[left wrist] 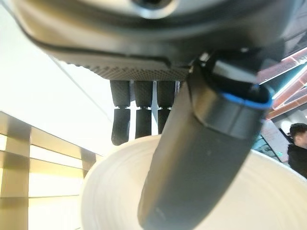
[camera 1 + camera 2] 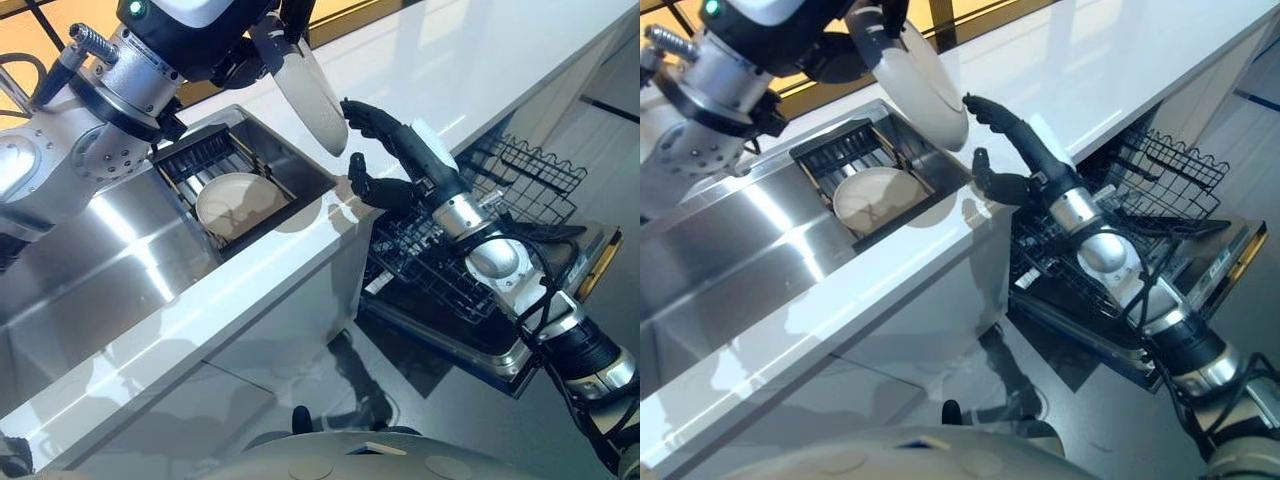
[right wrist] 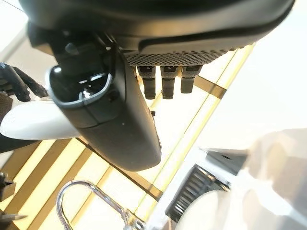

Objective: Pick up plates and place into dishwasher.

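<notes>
Left hand (image 1: 144,115) has its thumb and fingers clamped on a white plate (image 2: 312,92), tilted up over the sink (image 2: 120,250). Right hand (image 2: 395,165) is spread wide, fingertips right at the plate's edge. A second plate (image 2: 235,203) sits in the sink rack.

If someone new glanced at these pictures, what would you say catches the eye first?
Most striking is the white plate held tilted in the air above the counter, pinched in the left hand. The right hand reaches toward its rim with open fingers. Another plate lies in the sink, and the dishwasher rack stands open below.
</notes>
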Controlling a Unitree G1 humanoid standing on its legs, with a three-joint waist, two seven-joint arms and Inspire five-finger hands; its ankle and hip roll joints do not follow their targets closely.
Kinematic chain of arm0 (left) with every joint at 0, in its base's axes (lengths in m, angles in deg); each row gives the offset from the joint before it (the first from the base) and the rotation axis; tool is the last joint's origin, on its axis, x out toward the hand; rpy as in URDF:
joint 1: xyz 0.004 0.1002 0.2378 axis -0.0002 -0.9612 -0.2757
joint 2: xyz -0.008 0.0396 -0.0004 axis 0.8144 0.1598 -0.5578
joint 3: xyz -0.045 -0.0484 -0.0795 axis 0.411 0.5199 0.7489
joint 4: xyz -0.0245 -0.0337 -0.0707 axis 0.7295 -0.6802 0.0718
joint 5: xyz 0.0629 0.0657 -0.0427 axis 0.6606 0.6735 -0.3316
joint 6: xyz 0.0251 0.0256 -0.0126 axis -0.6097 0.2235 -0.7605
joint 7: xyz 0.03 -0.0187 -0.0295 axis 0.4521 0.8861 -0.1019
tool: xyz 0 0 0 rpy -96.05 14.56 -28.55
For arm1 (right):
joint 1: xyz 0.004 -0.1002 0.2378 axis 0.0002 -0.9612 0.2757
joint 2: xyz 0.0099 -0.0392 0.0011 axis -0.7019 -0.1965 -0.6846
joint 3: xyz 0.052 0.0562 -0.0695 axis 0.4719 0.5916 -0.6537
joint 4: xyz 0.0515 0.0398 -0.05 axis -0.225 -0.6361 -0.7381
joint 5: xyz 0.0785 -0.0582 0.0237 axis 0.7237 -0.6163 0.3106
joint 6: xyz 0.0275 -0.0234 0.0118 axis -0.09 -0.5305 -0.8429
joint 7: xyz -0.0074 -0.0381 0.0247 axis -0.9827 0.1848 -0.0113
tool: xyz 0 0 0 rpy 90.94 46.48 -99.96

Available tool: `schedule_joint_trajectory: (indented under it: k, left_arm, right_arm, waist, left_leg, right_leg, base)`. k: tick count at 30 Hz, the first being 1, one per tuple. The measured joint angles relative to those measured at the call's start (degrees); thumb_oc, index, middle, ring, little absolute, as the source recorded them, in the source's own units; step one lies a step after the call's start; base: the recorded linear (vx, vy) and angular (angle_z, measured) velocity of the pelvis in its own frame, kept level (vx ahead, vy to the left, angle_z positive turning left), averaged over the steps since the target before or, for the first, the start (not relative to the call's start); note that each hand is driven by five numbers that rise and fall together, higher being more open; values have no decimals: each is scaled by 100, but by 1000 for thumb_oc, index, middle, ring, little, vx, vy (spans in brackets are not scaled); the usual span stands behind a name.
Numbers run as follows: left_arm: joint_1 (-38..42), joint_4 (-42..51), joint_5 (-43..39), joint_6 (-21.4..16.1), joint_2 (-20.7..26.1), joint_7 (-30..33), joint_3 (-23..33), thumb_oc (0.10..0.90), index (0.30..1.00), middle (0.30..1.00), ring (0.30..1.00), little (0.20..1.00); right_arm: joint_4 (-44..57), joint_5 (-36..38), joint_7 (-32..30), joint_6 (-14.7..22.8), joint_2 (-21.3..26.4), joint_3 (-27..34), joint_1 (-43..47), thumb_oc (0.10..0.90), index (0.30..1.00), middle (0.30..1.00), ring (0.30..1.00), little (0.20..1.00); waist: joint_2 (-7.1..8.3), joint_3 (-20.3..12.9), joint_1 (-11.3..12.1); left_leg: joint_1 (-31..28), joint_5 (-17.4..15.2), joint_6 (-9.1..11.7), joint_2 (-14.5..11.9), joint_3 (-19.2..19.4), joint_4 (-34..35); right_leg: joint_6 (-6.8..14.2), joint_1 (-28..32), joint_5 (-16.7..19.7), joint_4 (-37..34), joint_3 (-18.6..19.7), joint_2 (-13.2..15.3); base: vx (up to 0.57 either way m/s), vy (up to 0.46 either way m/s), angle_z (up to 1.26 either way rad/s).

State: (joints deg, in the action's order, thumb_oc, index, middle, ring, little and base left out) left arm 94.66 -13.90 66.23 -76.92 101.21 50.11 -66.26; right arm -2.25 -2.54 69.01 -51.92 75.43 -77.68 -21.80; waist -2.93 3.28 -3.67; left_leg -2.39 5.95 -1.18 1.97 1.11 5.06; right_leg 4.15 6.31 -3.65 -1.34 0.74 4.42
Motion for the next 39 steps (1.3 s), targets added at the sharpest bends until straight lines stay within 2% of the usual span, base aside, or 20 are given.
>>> schedule_joint_trajectory:
  k: [8,15,22,28,32,39]
  left_arm:
    - [-1,-4,-26,197,-230,146,184,100,300,300,300,200]
    - [-1,-134,-225,474,-628,371,242,100,300,300,300,200]
    - [4,-334,-508,732,-914,451,254,100,300,300,300,200]
    - [4,-623,-810,852,-1181,691,254,100,300,300,300,200]
    - [6,-849,-924,881,-1545,866,258,100,300,300,300,200]
    - [8,-1066,-1023,973,-1572,868,248,100,300,300,300,200]
  right_arm:
    - [-1,-595,-900,-288,-260,-310,356,800,900,900,900,900]
    - [-215,-1241,-1942,-665,-874,-609,587,800,900,900,900,900]
    - [-451,-1250,-2767,-801,-1423,-845,666,800,900,900,900,900]
    - [-451,-1245,-3153,-800,-1682,-937,682,800,900,900,900,900]
    - [-483,-1245,-3318,-893,-1985,-1144,920,800,900,900,900,900]
    - [-678,-1245,-3371,-940,-2035,-1287,1095,800,900,900,900,900]
  waist:
    - [0,0,93]
    - [0,0,125]
    - [-2,-1,220]
    - [-6,-4,245]
    - [-11,-7,249]
    - [-17,-11,246]
  left_leg:
    - [7,1,6,6,-75,0]
    - [9,8,26,4,-154,0]
    - [18,10,28,7,-172,0]
    - [18,17,38,15,-250,-1]
    - [23,25,49,8,-261,-1]
    - [33,25,50,9,-263,-1]
  right_leg:
    - [-21,71,15,-83,-59,1]
    - [-46,144,33,-167,-148,-8]
    - [-46,152,33,-182,-165,-7]
    - [-47,204,33,-224,-172,-9]
    - [-69,220,47,-258,-179,-23]
    - [-69,218,47,-267,-182,-20]
  base:
    - [5,-10,4]
    - [8,-7,5]
    - [10,-2,0]
    - [2,-3,5]
    - [3,-1,1]
    - [0,0,0]
